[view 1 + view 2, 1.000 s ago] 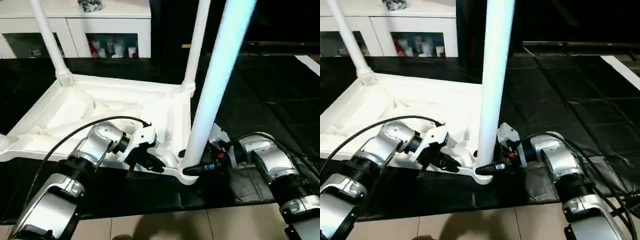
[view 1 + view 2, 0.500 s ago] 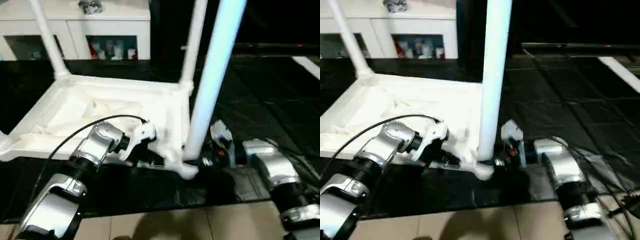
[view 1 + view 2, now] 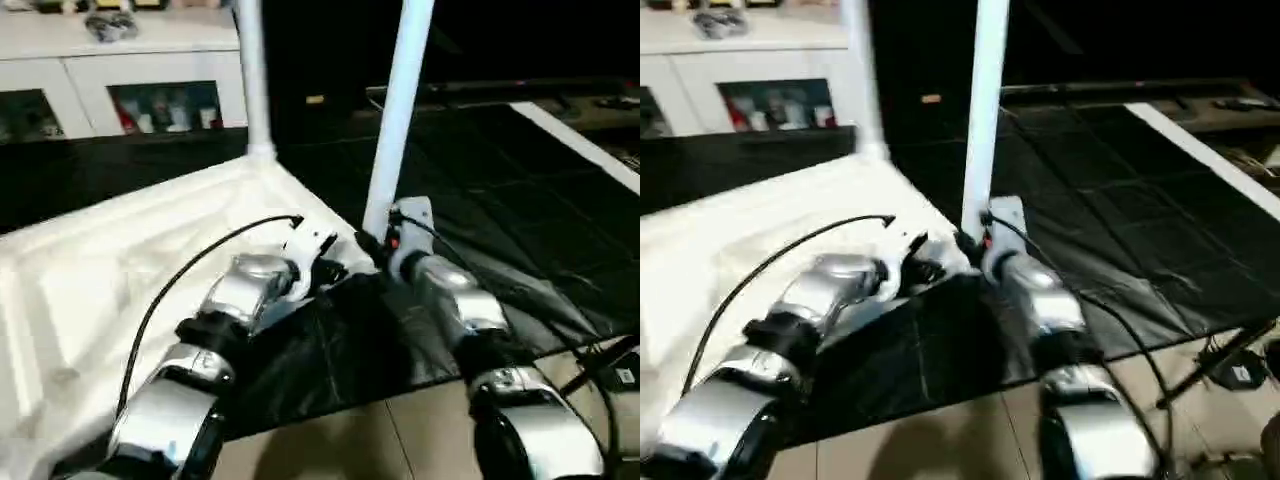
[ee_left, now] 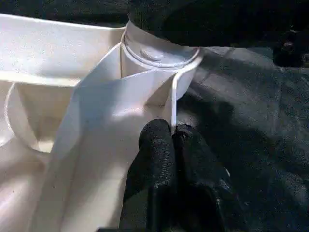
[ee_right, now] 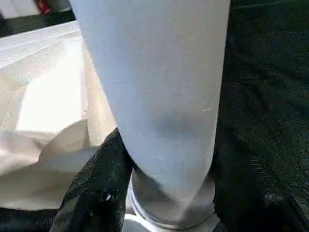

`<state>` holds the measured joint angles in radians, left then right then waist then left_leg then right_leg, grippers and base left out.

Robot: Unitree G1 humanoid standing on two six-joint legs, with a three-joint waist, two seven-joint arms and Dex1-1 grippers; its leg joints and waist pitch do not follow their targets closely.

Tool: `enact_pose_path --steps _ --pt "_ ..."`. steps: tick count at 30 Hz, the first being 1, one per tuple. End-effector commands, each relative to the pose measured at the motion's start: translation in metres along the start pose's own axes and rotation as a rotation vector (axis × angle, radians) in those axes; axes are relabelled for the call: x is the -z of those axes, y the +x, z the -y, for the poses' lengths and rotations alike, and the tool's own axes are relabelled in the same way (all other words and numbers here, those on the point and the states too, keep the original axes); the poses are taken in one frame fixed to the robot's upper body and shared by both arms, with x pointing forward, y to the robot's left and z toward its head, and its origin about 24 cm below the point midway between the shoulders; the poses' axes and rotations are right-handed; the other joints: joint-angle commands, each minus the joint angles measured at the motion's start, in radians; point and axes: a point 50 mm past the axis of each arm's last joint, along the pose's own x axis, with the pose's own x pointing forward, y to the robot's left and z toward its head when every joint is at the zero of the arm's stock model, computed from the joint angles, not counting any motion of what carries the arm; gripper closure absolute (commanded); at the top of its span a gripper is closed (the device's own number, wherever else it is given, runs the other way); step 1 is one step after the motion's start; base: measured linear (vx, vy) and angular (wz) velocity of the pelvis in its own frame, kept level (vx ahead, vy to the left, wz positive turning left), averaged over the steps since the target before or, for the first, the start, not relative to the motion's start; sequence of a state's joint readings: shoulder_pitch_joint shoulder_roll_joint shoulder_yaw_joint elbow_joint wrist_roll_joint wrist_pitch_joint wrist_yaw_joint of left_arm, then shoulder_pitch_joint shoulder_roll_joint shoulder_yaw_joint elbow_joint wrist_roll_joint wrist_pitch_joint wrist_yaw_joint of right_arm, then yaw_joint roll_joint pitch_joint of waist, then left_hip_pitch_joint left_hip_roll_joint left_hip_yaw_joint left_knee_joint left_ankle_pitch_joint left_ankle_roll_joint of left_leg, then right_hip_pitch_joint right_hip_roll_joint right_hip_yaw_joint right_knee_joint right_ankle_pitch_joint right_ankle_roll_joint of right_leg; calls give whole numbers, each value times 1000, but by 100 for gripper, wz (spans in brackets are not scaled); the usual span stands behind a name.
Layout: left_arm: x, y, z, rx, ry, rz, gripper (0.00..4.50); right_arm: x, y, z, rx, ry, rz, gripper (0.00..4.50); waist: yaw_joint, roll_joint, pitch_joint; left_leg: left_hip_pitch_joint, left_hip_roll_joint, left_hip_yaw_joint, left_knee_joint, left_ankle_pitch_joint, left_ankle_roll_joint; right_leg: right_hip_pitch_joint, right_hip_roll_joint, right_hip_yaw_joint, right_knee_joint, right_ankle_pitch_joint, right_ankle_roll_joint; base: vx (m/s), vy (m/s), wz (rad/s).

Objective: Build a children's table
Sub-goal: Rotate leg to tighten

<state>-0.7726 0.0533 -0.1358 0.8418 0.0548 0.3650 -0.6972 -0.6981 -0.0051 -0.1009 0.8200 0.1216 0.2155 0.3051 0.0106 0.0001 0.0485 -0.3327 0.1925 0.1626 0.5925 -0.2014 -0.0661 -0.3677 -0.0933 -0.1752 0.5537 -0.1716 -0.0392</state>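
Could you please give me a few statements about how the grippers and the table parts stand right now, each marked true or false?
1. The right gripper has its fingers around the base of a white leg. True.
2. The left gripper is wide open above the floor. False: its fingers pinch a thin rib of the table top beside a corner socket.
3. The table top lies with its ribbed underside up. True.
4. The held leg lies flat on the black mat. False: it stands upright at the corner.
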Motion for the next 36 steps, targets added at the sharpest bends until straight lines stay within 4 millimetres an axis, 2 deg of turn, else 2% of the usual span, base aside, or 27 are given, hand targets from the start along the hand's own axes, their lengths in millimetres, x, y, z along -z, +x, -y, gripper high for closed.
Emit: enact_pose_path --steps 1,3,4,9,10,11,12,14,15,19,20,23,25,27,30,33,36 --pt "-27 17 31 127 60 77 450 26 9 -43 -159 70 -109 172 8 0 -51 -2 41 -24 -78 -340 33 32 -92 62 -97 -491 -64 0 0 0" --pt "-24 14 28 129 71 58 450 28 8 -42 -159 58 -111 166 12 1 -53 -3 44 -22 -79 -307 39 33 -92 69 -90 -453 -85 0 0 0" --pt "-22 13 26 129 76 49 450 28 7 -40 -156 56 -111 146 14 4 -54 -5 46 -21 -81 -286 40 34 -92 73 -84 -422 -99 0 0 0" --pt "-14 6 15 123 97 18 450 26 3 -33 -186 -11 -74 118 30 -2 -57 -8 46 -13 -80 -232 50 37 -93 82 -75 -390 -117 0 0 0" --pt "-9 -1 7 121 112 -5 450 26 -4 -23 -235 -70 -50 94 32 -4 -58 -10 46 -12 -80 -215 55 39 -91 82 -72 -380 -119 0 0 0" --pt "-9 -1 7 121 112 -5 450 26 -4 -23 -235 -70 -50 87 37 -3 -58 -8 45 -10 -79 -212 60 38 -91 81 -73 -379 -118 0 0 0" --pt "-6 -5 3 139 119 -10 450 26 -9 -16 -268 -95 -42 87 35 -6 -58 -12 46 -10 -80 -202 64 39 -91 84 -70 -371 -122 0 0 0" --pt "-2 -12 -1 197 152 -13 450 24 -20 -3 -346 -132 -21 59 44 -8 -61 -13 45 -7 -77 -171 82 42 -90 86 -66 -341 -127 0 0 0" --pt "-1 -15 -1 215 159 -16 450 23 -24 1 -367 -140 -16 59 49 -7 -63 -14 45 -7 -77 -160 89 44 -89 86 -64 -325 -128 0 0 0" --pt "9 -27 -6 317 216 -65 450 15 -46 25 -503 -221 -19 32 63 -9 -66 -16 49 -3 -72 -106 113 41 -86 93 -43 -221 -174 0 0 0" --pt "9 -28 -7 331 229 -67 450 14 -49 27 -518 -235 -23 14 65 -10 -67 -16 52 -2 -70 -99 117 40 -84 93 -39 -209 -177 0 0 0" --pt "14 -35 -8 387 258 -92 450 10 -58 34 -589 -299 -38 2 77 -8 -71 -18 53 -1 -66 -75 121 39 -83 93 -32 -179 -186 0 0 0" --pt "15 -38 -9 417 281 -102 450 8 -64 36 -645 -319 -49 2 87 -10 -72 -22 55 0 -62 -49 134 36 -83 94 -22 -125 -203 0 0 0" --pt "17 -43 -10 455 301 -117 450 6 -70 38 -711 -339 -66 2 89 -9 -70 -20 56 1 -61 -68 134 33 -82 93 -24 -139 -207 0 0 0" --pt "19 -50 -10 535 345 -144 450 1 -77 42 -804 -395 -85 2 95 -12 -68 -21 54 2 -63 -107 118 34 -86 94 -33 -218 -183 0 0 0" --pt "19 -53 -10 575 365 -158 450 -2 -78 43 -827 -407 -89 2 100 -15 -66 -20 52 3 -65 -111 104 32 -84 94 -39 -267 -161 0 0 0" --pt "20 -55 -9 612 383 -175 450 -4 -78 43 -861 -408 -99 2 105 -12 -68 -18 56 1 -65 -102 99 30 -83 95 -36 -261 -165 0 0 0"
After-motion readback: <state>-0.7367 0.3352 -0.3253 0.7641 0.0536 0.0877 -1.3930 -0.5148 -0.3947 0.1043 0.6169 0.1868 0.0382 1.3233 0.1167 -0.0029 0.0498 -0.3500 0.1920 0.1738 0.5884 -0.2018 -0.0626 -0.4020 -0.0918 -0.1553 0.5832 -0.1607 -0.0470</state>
